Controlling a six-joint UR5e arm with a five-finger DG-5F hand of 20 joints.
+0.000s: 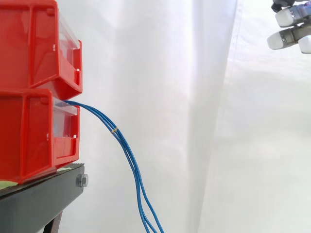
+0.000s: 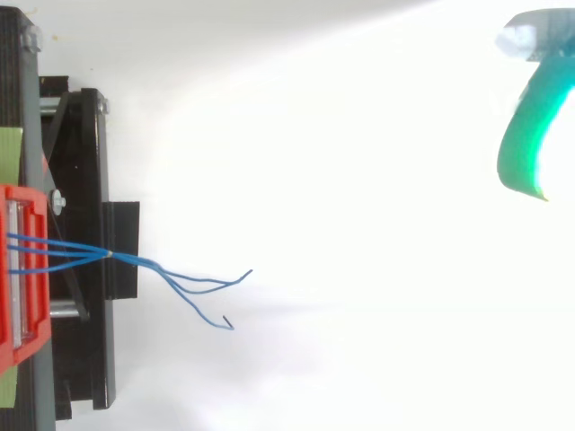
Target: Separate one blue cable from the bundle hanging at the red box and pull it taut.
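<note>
At the left of the side view, the upper red box (image 1: 34, 43) sat on the lower red box (image 1: 34, 136), and both sat on a black stand (image 1: 39, 199). The blue cables (image 1: 127, 150) came out of the front of the lower red box and hung down to the right, off the bottom edge. A small yellow tie (image 1: 114, 130) held them together near the top. From above, they met at the tie, then spread into loose ends past the stand's edge. The middle was white curtain (image 1: 194, 121), with lots of room. My hand (image 1: 291, 36) was in the upper right corner, far from the cables, touching nothing. I could not tell how open it was.
</note>
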